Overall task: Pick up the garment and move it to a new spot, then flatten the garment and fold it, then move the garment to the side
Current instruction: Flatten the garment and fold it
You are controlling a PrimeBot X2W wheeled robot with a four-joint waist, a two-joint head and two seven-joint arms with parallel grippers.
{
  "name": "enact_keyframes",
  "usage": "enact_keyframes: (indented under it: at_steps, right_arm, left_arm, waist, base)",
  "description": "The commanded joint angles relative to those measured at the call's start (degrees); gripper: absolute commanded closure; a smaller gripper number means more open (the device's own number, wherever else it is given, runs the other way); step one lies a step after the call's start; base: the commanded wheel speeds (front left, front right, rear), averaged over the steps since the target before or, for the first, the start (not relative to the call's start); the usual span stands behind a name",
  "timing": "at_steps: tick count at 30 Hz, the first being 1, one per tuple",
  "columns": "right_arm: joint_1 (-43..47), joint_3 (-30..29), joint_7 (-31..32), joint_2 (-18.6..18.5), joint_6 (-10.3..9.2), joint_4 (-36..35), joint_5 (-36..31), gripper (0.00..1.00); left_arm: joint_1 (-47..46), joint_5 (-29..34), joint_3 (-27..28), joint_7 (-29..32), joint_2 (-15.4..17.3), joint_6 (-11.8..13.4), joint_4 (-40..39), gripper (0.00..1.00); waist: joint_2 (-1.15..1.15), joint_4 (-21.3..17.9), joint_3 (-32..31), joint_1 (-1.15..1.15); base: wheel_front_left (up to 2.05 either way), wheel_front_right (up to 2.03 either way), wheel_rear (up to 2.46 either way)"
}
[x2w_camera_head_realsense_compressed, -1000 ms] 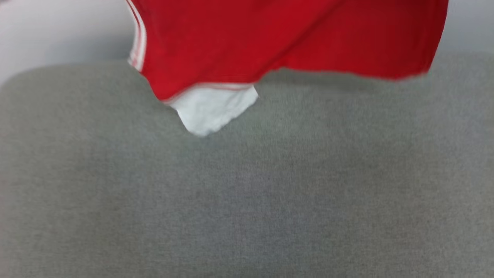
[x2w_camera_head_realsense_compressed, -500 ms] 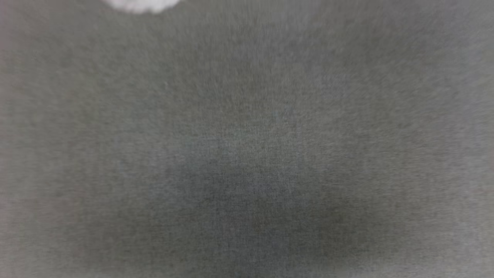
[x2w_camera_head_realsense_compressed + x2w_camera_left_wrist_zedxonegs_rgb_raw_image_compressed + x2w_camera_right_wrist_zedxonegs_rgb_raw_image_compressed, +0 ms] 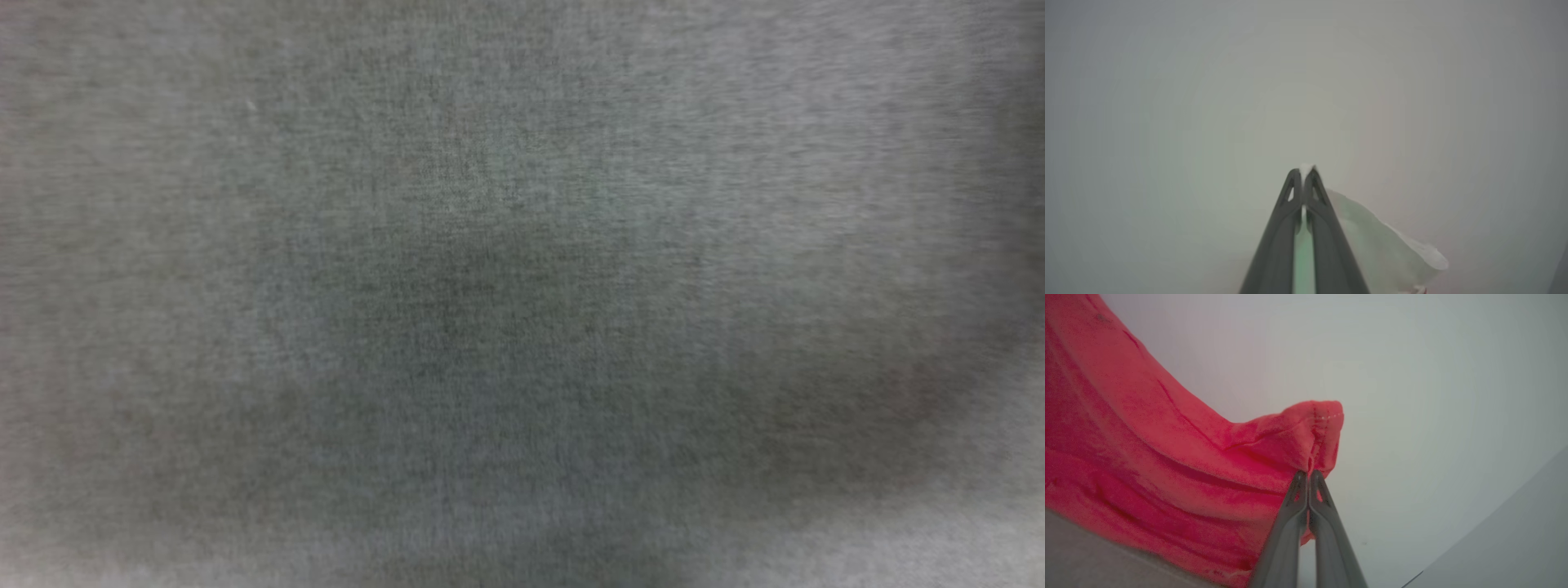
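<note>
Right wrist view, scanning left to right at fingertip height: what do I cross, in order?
garment → right gripper, shut on the garment's red hem → pale wall → grey surface at the far right edge

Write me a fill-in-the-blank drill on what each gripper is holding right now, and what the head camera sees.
1. The right gripper is shut on a fold of the garment that is ____ in colour.
2. The left gripper pinches a part of the garment that is ____ in colour.
3. In the head view, the soft fabric surface is ____ in colour.

Missing words: red; white; grey.
</note>
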Motion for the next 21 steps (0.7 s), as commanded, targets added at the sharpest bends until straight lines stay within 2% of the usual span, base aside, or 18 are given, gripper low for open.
enact_keyframes:
  at_steps: [1,6,11,16,21]
  right_arm:
    - [0.77,-0.96,0.0,0.73,-0.06,0.61,-0.83,1.0]
    - [2.8,-1.82,0.02,2.24,-0.06,5.05,-2.47,1.0]
    - [3.9,0.08,0.08,2.97,-0.01,9.4,-1.52,1.0]
    - [5.3,2.05,0.07,1.09,-0.01,12.43,1.59,1.0]
    - [8.78,6.83,0.07,-1.39,-0.02,15.35,5.62,1.0]
  left_arm:
    - [1.55,0.67,0.67,-0.19,0.06,-0.41,0.13,1.0]
    - [6.89,0.09,2.41,-0.21,-0.63,-1.55,4.1,1.0]
    - [10.57,-1.14,1.98,0.18,-2.1,-3.51,10.35,1.0]
    - [14.63,-3.2,1.53,0.54,-3.57,-5.24,13.5,1.0]
    - [21.47,-5.41,0.13,1.94,-5.33,-6.04,13.8,1.0]
  waist:
    - [0.0,1.28,4.67,0.0]
    - [0.0,2.21,3.16,0.0]
    - [0.0,3.23,0.69,0.0]
    - [0.0,5.14,-3.15,0.0]
    - [0.0,7.39,-8.89,0.0]
  base:
    - [0.0,0.0,0.0]
    - [0.0,0.0,0.0]
    - [0.0,0.0,0.0]
    - [0.0,0.0,0.0]
    - [0.0,0.0,0.0]
